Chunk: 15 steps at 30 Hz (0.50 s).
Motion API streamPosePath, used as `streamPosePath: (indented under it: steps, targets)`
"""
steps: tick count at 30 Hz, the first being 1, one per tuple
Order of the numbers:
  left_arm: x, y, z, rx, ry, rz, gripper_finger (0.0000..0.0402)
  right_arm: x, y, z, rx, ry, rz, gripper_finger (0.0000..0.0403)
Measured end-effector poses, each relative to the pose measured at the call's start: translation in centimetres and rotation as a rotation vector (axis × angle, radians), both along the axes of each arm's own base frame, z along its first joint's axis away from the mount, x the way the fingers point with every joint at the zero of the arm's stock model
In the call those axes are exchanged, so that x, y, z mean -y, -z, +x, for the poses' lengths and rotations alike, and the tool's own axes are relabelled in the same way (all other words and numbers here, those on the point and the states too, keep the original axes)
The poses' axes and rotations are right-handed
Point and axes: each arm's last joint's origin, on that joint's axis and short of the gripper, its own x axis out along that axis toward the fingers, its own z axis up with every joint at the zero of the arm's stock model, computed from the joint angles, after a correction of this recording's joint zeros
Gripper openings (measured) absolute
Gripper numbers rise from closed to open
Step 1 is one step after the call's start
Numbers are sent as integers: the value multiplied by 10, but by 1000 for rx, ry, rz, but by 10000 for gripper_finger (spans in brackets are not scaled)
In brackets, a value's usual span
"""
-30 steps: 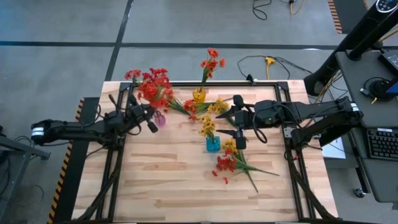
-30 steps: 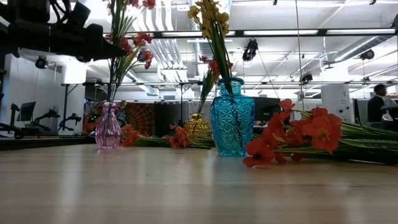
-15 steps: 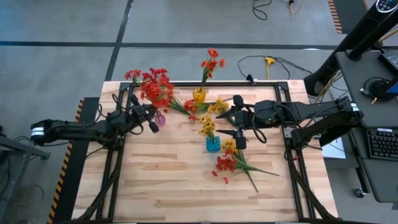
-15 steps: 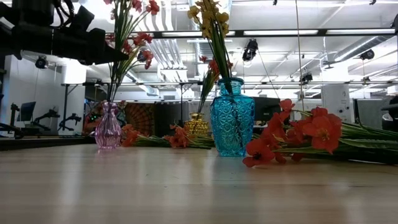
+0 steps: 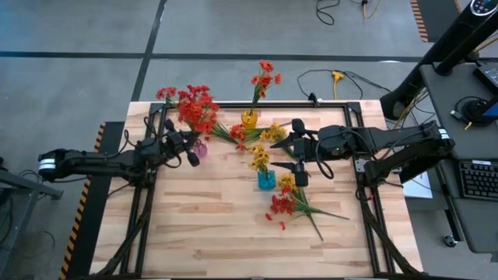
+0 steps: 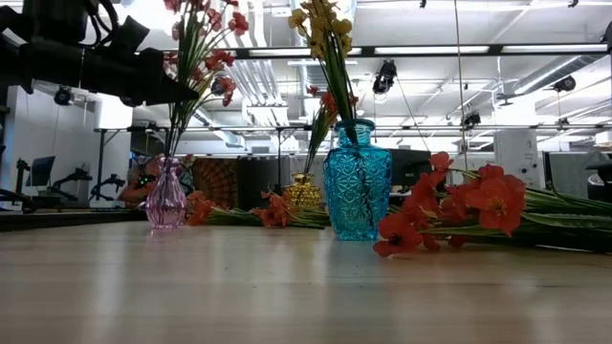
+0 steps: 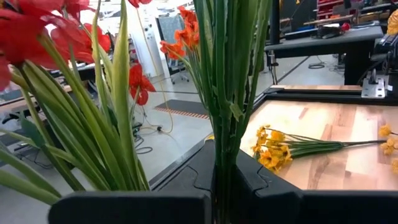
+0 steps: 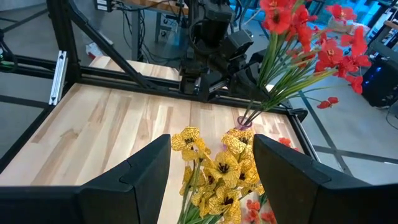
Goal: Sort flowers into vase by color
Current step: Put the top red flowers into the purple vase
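Upper left of the overhead frame: the left gripper (image 5: 189,149) is clenched on a bunch of red flowers (image 5: 194,109) whose stems reach into the pink vase (image 5: 200,151). At centre, the right gripper (image 5: 298,161) hangs released above the blue vase (image 5: 266,180) holding yellow flowers (image 5: 259,159). More sprigs (image 5: 289,204) lie loose on the table (image 5: 218,233), seemingly red and yellow mixed.

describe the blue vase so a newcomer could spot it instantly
Look near the middle of the wooden table, just ahead of the right claw, which is open. The blue vase is faceted turquoise glass holding yellow flowers; its neighbours are a smaller pink vase and a yellow vase.
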Motion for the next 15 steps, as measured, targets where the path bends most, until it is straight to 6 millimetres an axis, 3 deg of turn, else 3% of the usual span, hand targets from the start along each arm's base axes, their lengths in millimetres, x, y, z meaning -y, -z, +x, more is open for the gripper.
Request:
streamPosePath:
  steps: [10, 15]
  targets:
    - [-1, 1, -1, 8, -52, -21, 1, 0, 0, 0, 0, 3, 9, 221]
    - [-1, 1, -1, 5, -52, -27, 28, 0, 0, 0, 0, 3, 9, 221]
